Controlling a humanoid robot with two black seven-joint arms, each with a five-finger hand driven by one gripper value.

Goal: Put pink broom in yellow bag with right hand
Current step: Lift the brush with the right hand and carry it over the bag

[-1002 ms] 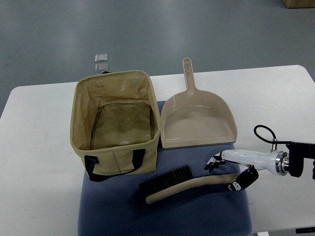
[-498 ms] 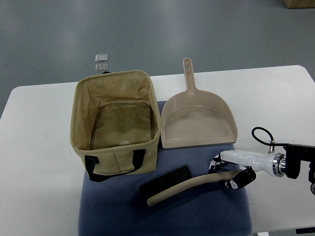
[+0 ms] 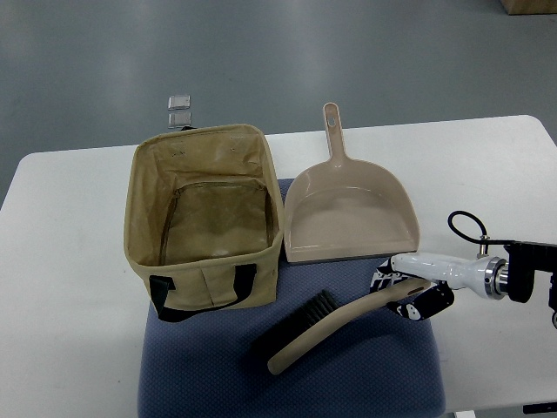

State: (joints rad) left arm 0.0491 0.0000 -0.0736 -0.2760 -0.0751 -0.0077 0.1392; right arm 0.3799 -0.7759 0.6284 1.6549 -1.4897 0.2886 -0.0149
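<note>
The pale pink broom with black bristles lies tilted over the blue mat. My right hand is shut on the broom's handle end at the right and holds that end raised. The yellow bag stands open at the left of the mat, its inside showing nothing in it. The broom is outside the bag, to its lower right. The left arm does not show.
A pink dustpan lies just above the hand, handle pointing away. The white table carries everything. Two small clear squares lie on the floor beyond the table's far edge.
My right hand has closed on the broom's handle end and lifted it. The broom has swung so its free end points lower left and the bristles sit higher off the mat.
</note>
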